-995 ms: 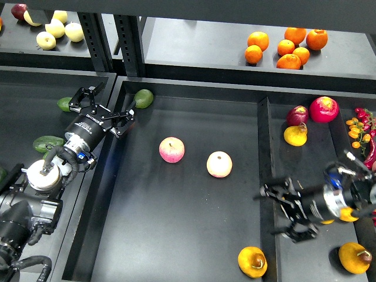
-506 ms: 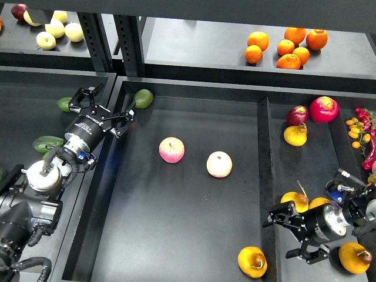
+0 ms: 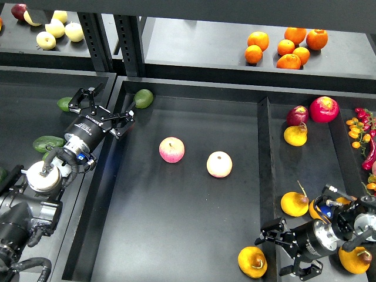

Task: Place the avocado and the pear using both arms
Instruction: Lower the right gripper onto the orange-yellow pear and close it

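The avocado [image 3: 143,98], dark green and oval, lies in the far left corner of the large middle tray [image 3: 176,223]. My left gripper [image 3: 111,104] is open and empty just left of it, over the tray's left wall, fingers pointing toward it. The pear [image 3: 252,261], yellow-orange with a brown dimple, lies at the tray's front right. My right gripper [image 3: 277,252] is open and empty just right of the pear, over the divider [image 3: 264,153], not touching it.
Two pink-and-cream apples [image 3: 171,149] [image 3: 219,164] lie mid-tray. The right bin holds more yellow-orange fruit [image 3: 294,204], red fruit [image 3: 324,108] and small peppers. The left bin holds other green avocados [image 3: 47,143]. Oranges [image 3: 286,47] and pale apples [image 3: 56,27] sit on the back shelf.
My right gripper has moved down toward the front edge and now sits beside the pear, still open. The left arm, avocado and pear have not moved.
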You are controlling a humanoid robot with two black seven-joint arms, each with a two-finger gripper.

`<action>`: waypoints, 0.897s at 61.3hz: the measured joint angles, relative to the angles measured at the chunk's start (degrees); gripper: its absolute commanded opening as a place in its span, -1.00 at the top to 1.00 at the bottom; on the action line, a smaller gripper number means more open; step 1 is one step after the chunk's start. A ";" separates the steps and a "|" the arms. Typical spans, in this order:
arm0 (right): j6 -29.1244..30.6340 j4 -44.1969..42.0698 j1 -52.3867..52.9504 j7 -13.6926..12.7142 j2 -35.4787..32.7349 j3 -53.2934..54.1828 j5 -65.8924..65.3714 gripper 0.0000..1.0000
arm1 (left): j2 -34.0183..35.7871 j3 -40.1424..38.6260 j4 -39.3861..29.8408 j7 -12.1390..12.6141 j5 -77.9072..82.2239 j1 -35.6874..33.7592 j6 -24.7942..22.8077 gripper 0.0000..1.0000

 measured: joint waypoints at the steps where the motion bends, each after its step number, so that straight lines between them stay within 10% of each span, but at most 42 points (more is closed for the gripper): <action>1: 0.00 -0.09 -0.03 0.00 0.10 0.01 -0.02 -0.99 | 0.00 0.00 0.00 0.00 -0.01 0.02 0.00 -0.98; 55: 0.00 -3.70 -2.32 0.00 3.92 0.91 -2.21 -0.71 | 0.00 0.04 -0.42 0.00 0.04 0.54 0.00 -0.98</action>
